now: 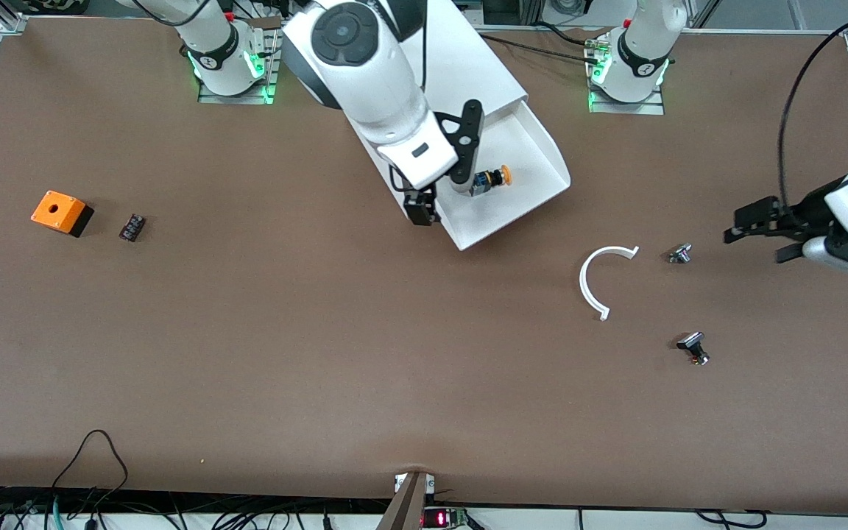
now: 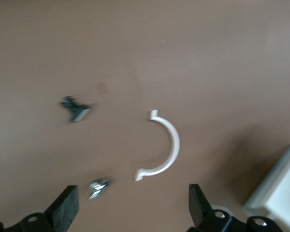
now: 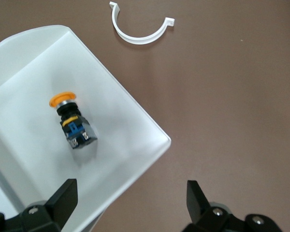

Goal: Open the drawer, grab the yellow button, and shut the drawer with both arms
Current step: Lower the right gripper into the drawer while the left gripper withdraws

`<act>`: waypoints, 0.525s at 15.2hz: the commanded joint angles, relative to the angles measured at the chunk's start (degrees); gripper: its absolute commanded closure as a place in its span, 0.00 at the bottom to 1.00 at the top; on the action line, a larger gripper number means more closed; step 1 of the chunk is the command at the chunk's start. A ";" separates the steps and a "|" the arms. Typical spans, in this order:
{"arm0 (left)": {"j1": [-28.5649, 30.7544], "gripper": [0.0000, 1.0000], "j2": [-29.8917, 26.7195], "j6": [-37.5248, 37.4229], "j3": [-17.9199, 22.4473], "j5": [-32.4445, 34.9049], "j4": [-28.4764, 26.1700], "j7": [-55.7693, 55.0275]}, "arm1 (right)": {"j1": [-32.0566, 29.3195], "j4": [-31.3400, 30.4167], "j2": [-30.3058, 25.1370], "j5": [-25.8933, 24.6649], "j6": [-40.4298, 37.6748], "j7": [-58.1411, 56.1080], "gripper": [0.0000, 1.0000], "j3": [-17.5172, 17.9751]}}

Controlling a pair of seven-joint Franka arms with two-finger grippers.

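We see the button [image 1: 492,179] lying on its side in the pulled-out drawer [image 1: 534,158], with the right claw [image 1: 444,193] spread above it. The left claw [image 1: 759,232] (also spread) hovers over the bench [image 1: 321,331] near a white clip [image 1: 601,280].

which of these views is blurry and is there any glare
Left wrist view: soft, the white clip and small silver-black parts smeared. Right wrist view: sharp on the button; the drawer floor looks washed out. Front view: sharp, green glow at both arm bases.
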 commanded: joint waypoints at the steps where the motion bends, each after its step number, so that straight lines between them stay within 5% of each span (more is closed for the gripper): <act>1: -0.67 0.00 -1.26 -3.55 -0.03 7.01 1.83 -1.17 | 4.00 4.66 4.11 -0.53 -1.09 -0.53 0.00 -1.21; 8: -0.76 0.00 -9.00 -6.90 -0.12 15.02 -6.07 -13.29 | 8.23 4.57 7.45 -7.02 -0.92 -0.96 0.00 -1.39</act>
